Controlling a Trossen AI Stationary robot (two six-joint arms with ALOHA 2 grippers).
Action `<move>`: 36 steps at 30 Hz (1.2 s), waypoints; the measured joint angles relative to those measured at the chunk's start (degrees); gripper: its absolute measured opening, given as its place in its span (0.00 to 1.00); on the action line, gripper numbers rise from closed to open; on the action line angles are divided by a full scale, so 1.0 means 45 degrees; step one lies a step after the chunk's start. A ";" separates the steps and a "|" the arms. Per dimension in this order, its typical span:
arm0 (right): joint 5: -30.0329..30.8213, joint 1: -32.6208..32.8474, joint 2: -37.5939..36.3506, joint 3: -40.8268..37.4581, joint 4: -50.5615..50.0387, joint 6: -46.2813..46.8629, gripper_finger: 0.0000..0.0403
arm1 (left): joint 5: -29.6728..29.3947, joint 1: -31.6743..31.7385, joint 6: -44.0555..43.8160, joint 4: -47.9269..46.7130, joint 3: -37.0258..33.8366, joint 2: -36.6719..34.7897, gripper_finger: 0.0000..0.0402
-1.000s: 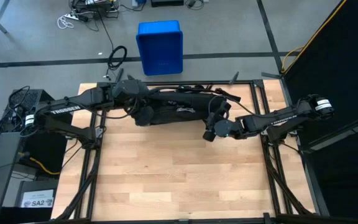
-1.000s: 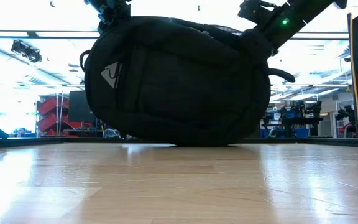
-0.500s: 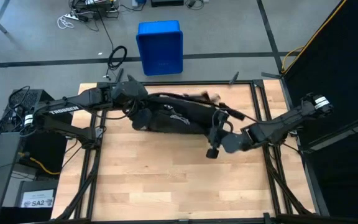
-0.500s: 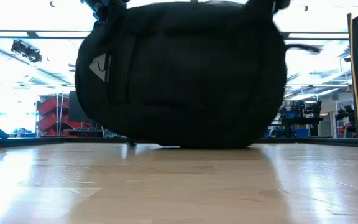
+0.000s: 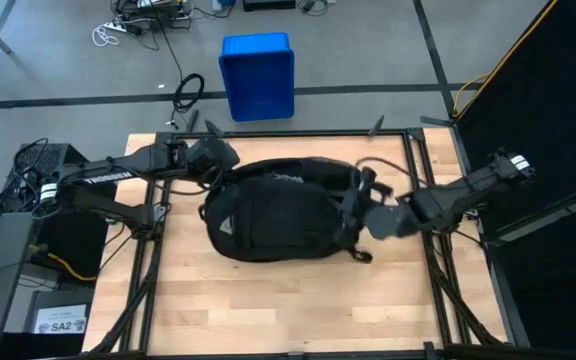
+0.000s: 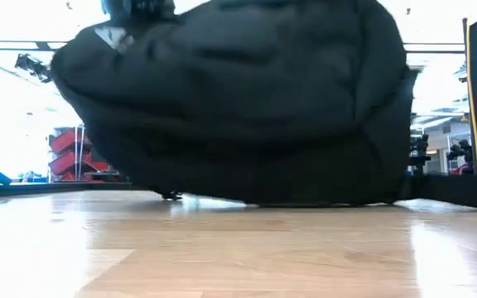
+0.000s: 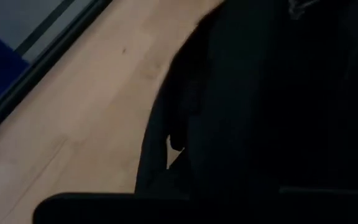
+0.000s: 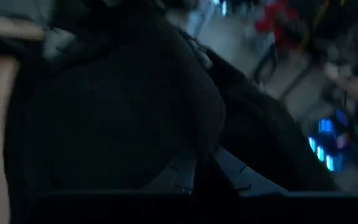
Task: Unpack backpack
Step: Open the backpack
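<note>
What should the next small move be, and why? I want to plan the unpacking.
Probably settle the backpack flat on the table before hunting for a zipper. The left tool is at its far left corner, the right tool shut at its right end, and the low view shows its left side raised.

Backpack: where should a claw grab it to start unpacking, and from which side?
Judging by the high and low views, the backpack is tilted, its left side raised, its broad face up and rounded top toward the left arm. Smooth panels offer little to pinch, so grip the far top edge near the left claw, coming from above; the zipper itself isn't discernible.
</note>
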 joint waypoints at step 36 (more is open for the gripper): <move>-0.7774 -0.0205 0.0797 -0.0639 0.2705 -0.1963 0.46 | 0.1010 0.0228 -0.0836 0.4816 -0.5322 0.0034 0.00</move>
